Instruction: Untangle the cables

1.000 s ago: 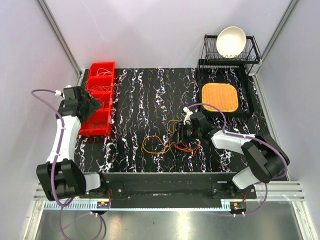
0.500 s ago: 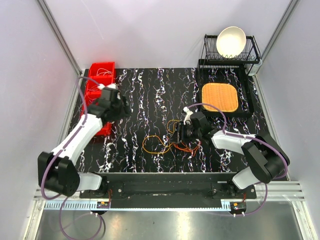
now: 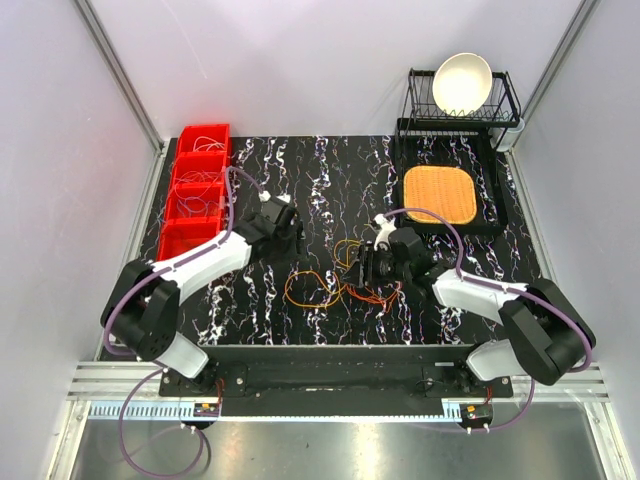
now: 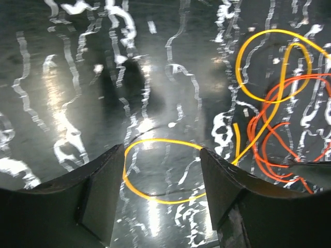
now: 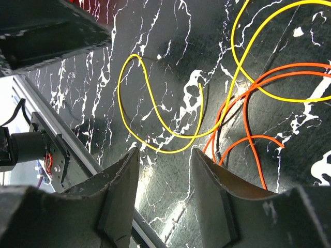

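Observation:
The cables [image 3: 330, 283] lie in a loose tangle of yellow and orange loops on the black marbled table, near the middle front. My left gripper [image 3: 288, 232] is open and empty, just to the upper left of the tangle. In the left wrist view a yellow loop [image 4: 155, 175] lies on the table below the open left gripper [image 4: 161, 155], with orange loops [image 4: 276, 139] to the right. My right gripper [image 3: 361, 268] is open and empty at the right side of the tangle. In the right wrist view yellow cable [image 5: 155, 124] and orange cable [image 5: 248, 113] lie just ahead of the right gripper [image 5: 165, 155].
Red bins [image 3: 195, 200] holding a few wires stand at the left edge. A black tray with an orange mat [image 3: 438, 195] sits at the back right. A dish rack with a white bowl [image 3: 462, 82] stands behind it. The table's front rail [image 5: 57, 150] is close to the right gripper.
My left arm has swung from over the red bins rightward to the tangle's upper left. My right gripper has stayed by the cables, shifting only slightly.

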`<state>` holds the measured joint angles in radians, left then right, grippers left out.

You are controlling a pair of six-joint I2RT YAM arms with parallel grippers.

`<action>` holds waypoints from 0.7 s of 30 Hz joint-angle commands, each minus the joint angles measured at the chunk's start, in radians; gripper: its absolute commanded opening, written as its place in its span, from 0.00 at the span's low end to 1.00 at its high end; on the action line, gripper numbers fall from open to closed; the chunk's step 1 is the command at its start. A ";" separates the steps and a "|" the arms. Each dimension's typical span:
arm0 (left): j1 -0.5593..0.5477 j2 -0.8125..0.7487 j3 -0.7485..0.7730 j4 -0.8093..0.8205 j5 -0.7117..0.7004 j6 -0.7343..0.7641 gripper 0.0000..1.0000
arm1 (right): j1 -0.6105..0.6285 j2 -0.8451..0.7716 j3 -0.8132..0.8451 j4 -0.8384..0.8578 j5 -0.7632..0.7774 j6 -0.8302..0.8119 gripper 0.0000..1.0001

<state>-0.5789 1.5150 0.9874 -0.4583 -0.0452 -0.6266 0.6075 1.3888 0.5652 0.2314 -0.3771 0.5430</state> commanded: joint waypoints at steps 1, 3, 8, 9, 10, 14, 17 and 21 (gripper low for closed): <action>-0.022 0.030 -0.001 0.112 -0.002 -0.041 0.63 | -0.006 0.003 0.018 0.048 -0.006 -0.011 0.51; -0.032 0.034 -0.003 0.109 -0.013 -0.047 0.62 | -0.005 0.007 0.028 0.048 -0.037 -0.021 0.53; -0.032 -0.036 -0.041 0.095 -0.087 -0.062 0.63 | -0.002 0.087 0.108 -0.007 -0.124 -0.064 0.55; -0.030 -0.071 -0.055 0.087 -0.111 -0.064 0.63 | 0.006 0.131 0.151 -0.039 -0.143 -0.072 0.55; -0.029 -0.090 -0.064 0.086 -0.120 -0.064 0.63 | 0.014 0.151 0.172 -0.058 -0.149 -0.081 0.55; -0.022 -0.177 -0.107 0.066 -0.148 -0.059 0.65 | 0.067 0.239 0.289 -0.125 -0.129 -0.120 0.56; -0.012 -0.239 -0.142 0.044 -0.157 -0.050 0.66 | 0.098 0.302 0.352 -0.155 -0.115 -0.126 0.56; 0.002 -0.332 -0.184 0.003 -0.173 -0.024 0.67 | 0.120 0.378 0.409 -0.193 -0.080 -0.120 0.55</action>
<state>-0.5919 1.2625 0.8383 -0.4278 -0.1661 -0.6773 0.7101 1.7172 0.9047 0.0921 -0.4812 0.4461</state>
